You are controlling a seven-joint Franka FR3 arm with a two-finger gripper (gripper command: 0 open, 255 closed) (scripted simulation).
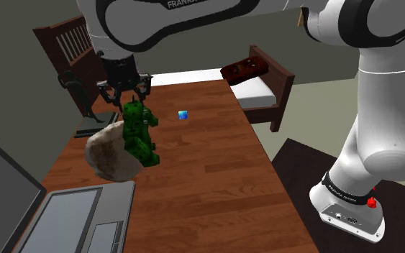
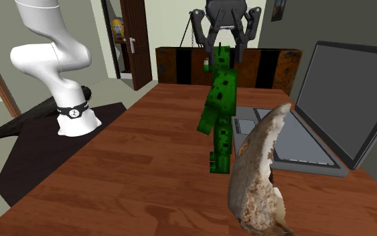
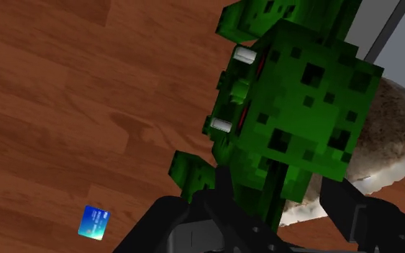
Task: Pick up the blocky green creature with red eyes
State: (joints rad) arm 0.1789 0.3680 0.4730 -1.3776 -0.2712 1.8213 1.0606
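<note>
- One black gripper (image 1: 129,103) hangs over the wooden table (image 1: 208,158), pointing down at the creature (image 1: 139,133).
- Its fingers (image 3: 341,205) stand well apart, one on each side of the creature's head.
- Seen from the wrist, a sliver of background shows between one finger and the head, so the grip seems not closed; nothing is held.
- Green and blocky, with red marks on its face, the creature stands on the table with its feet down, leaning a little in the shoulder view.
- Just beside it, on the shoulder view's left, lies a pale rough lump (image 1: 111,154).
- An open laptop (image 1: 71,215) sits nearer the shoulder camera than the lump.
- Apart from the creature, toward the shoulder view's right, a small blue card (image 1: 183,114) lies flat on the wood.
- Beyond the table's far end stands a bed (image 1: 260,80).
</note>
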